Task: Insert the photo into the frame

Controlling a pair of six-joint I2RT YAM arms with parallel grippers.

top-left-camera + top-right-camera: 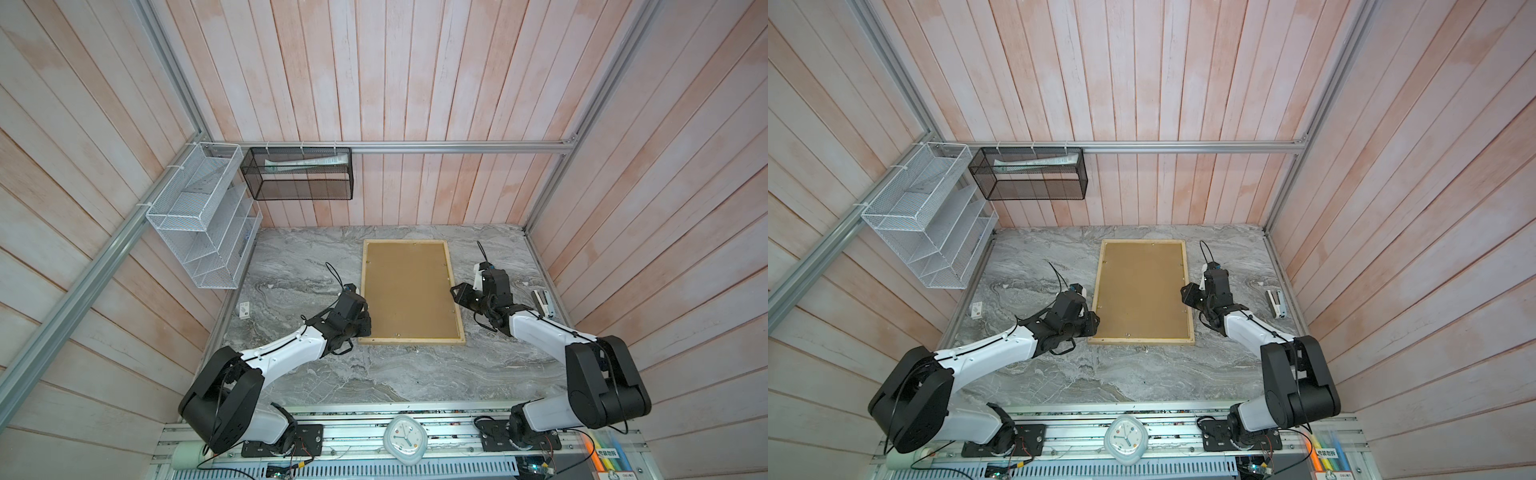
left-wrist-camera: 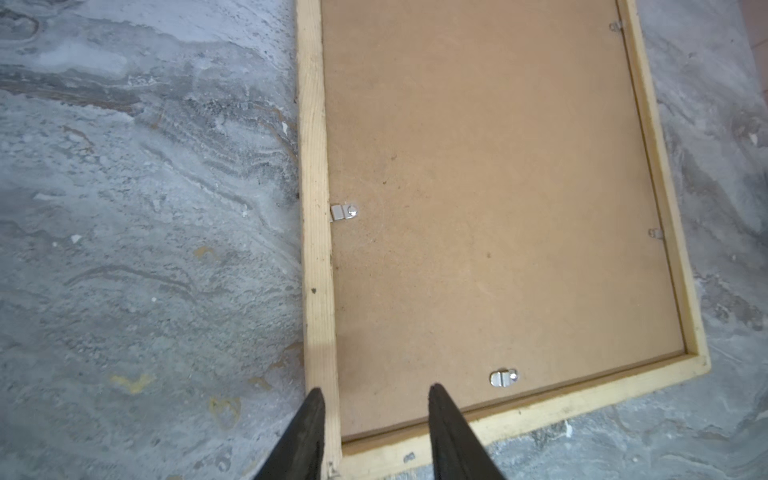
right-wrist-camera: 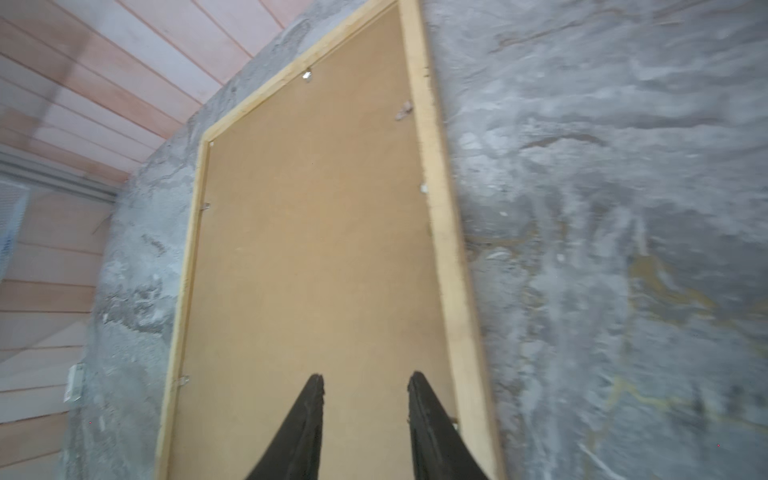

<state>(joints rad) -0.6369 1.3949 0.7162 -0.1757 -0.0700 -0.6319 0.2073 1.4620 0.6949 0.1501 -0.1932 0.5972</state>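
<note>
The left claw (image 2: 376, 388) stands partly open and holds nothing. At the bottom of the left wrist view one finger (image 2: 307, 432) lies over the left slat of the frame (image 2: 311, 166) and the other over the backing board (image 2: 498, 187), near the frame's lower left corner. I cannot tell whether either finger touches the wood.

In both top views the left claw (image 1: 365, 318) sits at the lower left edge of the frame (image 1: 411, 340). The frame lies flat and back-up in the middle of the marble table (image 1: 332, 374), with the brown backing board (image 1: 409, 286) set inside the slats. Lying face-down like this leaves the back open to both arms, which is probably why it is placed so.

Small metal clips (image 2: 344, 212) along the inner edge reach onto the board. One more clip (image 2: 503, 377) sits by the lower slat.

The photo is not visible in any view. It may be under the board, but the pictures do not settle that.

To the right, the right claw (image 1: 457, 291) hangs at the frame's right edge. In the right wrist view the right claw (image 3: 366, 375) is also partly open and empty, with both fingers over the bare board just inside the right slat (image 3: 432, 208).

With one arm on each long side, each claw is close to the clips on its own edge.
</note>
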